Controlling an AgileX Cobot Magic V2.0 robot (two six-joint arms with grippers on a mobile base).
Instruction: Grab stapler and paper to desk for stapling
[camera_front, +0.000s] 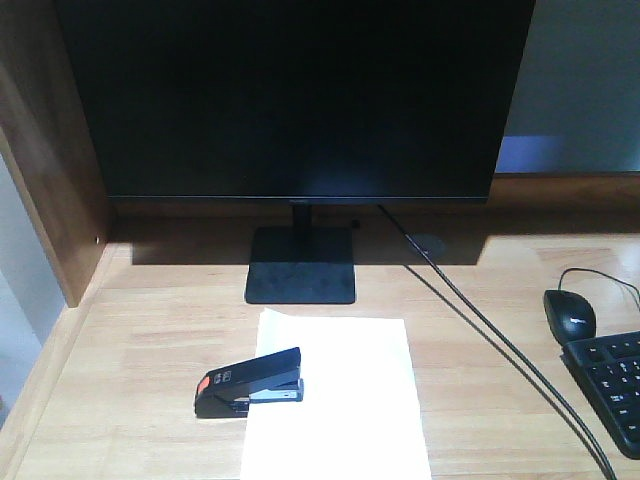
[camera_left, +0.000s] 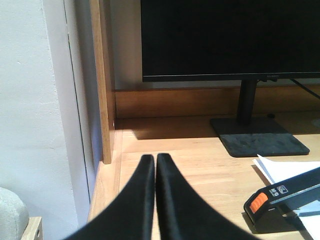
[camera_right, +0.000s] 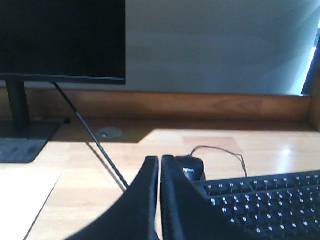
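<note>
The black stapler (camera_front: 250, 383) with its orange rear patch lies on the desk (camera_front: 140, 340), its front end over the left edge of the white paper (camera_front: 340, 400). The paper lies flat in front of the monitor stand. In the left wrist view the stapler (camera_left: 285, 200) is at the lower right, beside the paper (camera_left: 290, 170). My left gripper (camera_left: 155, 159) is shut and empty, hovering over the desk's left part, apart from the stapler. My right gripper (camera_right: 160, 160) is shut and empty, in front of the mouse; the paper (camera_right: 25, 200) shows at lower left. Neither gripper appears in the front view.
A black monitor (camera_front: 300, 100) on a flat stand (camera_front: 302, 265) fills the back. A black cable (camera_front: 480, 330) runs diagonally to the front right. A mouse (camera_front: 569, 313) and keyboard (camera_front: 610, 385) sit at the right. A brown side panel (camera_front: 45, 150) bounds the left.
</note>
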